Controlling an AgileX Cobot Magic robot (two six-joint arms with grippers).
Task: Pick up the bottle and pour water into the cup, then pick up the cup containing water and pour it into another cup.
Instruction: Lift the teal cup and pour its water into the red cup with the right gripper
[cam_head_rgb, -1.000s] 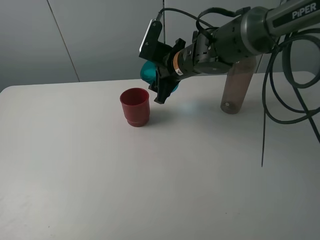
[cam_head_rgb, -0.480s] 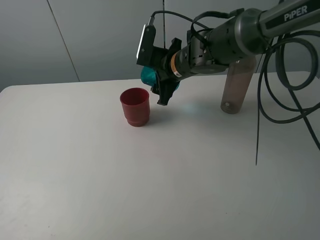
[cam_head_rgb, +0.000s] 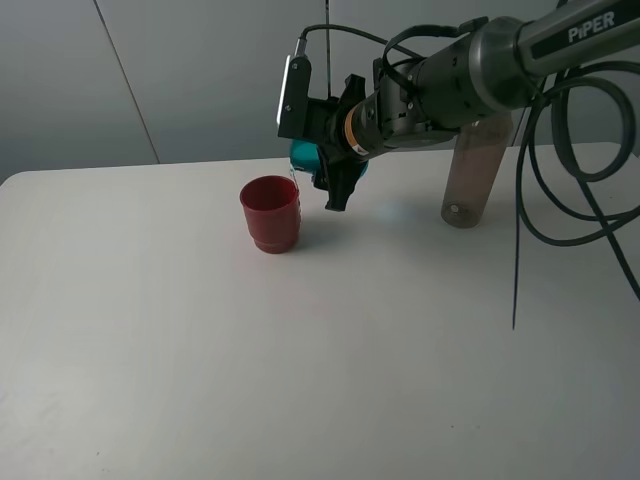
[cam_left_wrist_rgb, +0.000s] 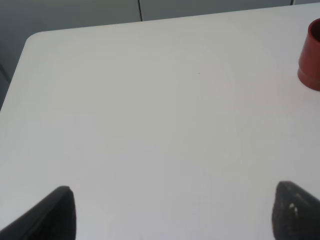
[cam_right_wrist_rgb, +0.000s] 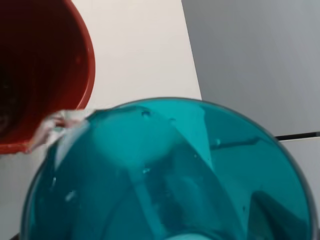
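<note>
Right claw (cam_head_rgb: 323, 172) is clamped on the teal cup (cam_head_rgb: 303, 155), holding it tipped just above the rim of the red cup (cam_head_rgb: 270, 213), with a thin thread of water falling in. Left claw (cam_left_wrist_rgb: 177, 215) hangs with its fingers apart over the surface (cam_head_rgb: 300, 350). The bottle (cam_head_rgb: 475, 175) stands upright, well apart.

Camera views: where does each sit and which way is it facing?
Exterior high: off the arms, up high, looking down on the table; right arm tips the teal cup over the red cup.
Left wrist: over the table, looking along it; both fingers show, wide apart.
Right wrist: behind the teal cup, facing the red cup; no fingers visible.
Shared: all three show the red cup.
</note>
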